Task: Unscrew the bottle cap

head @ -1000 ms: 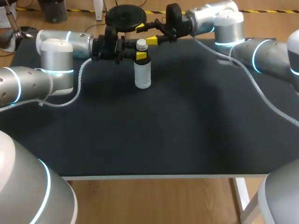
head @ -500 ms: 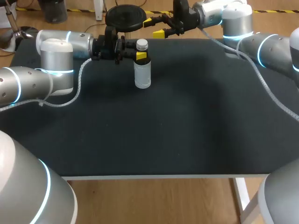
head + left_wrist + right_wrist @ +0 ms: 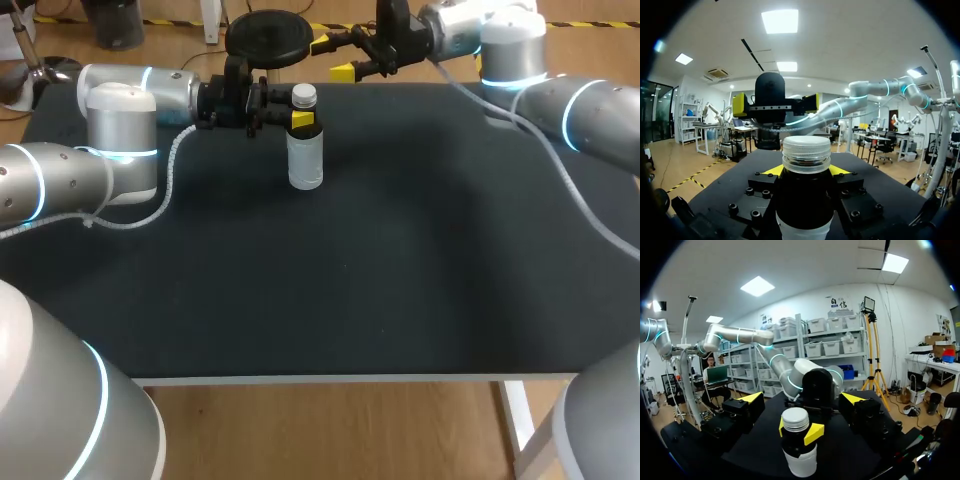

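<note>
Left gripper (image 3: 302, 119) clamped on the neck of a dark bottle (image 3: 305, 160) with a white label — upright near the black table's (image 3: 350, 260) far edge, white cap (image 3: 304, 95) on. Right gripper (image 3: 333, 58), fingers spread apart, hangs just beyond it — touching nothing.

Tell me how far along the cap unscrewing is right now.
Done: the left gripper is shut on the bottle just under the cap, holding it upright on the table. In hand: the right gripper hangs open beyond the bottle, facing it, its fingers clear of the cap. Left: the cap still sits on the neck, so gripping it and twisting it off remain.
</note>
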